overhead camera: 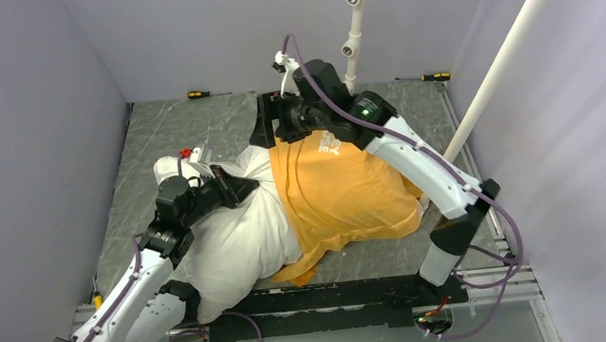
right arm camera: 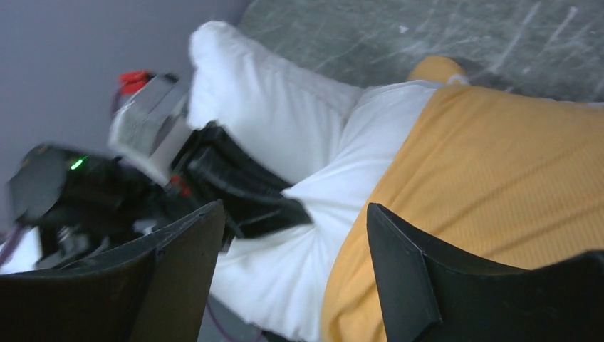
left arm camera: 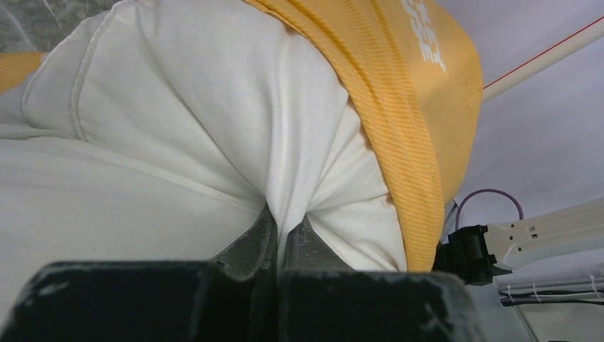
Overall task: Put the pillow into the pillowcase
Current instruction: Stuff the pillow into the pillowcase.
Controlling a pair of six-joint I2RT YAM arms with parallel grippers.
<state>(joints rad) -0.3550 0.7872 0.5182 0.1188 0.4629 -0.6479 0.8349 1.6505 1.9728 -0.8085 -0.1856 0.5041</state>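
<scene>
Orange-yellow cloth, the pillowcase (overhead camera: 346, 192), lies mid-counter (overhead camera: 158, 133) in the top view. It is drawn over the part of the white pillow (overhead camera: 240, 237) that lies toward the right arm; the part toward the left arm sticks out bare. The left gripper (overhead camera: 231, 186) sits on that bare part, and the right gripper (overhead camera: 273, 124) is at the case's far edge. Two screwdrivers (overhead camera: 198, 93) lie along the counter's far edge.

In the left wrist view the gripper is clenched on a pinched fold of white pillow fabric, with the case's ribbed hem just beside it.

In the right wrist view the fingers (right arm camera: 420, 285) stand apart, released, gripping nothing, above where pillow meets case.
</scene>
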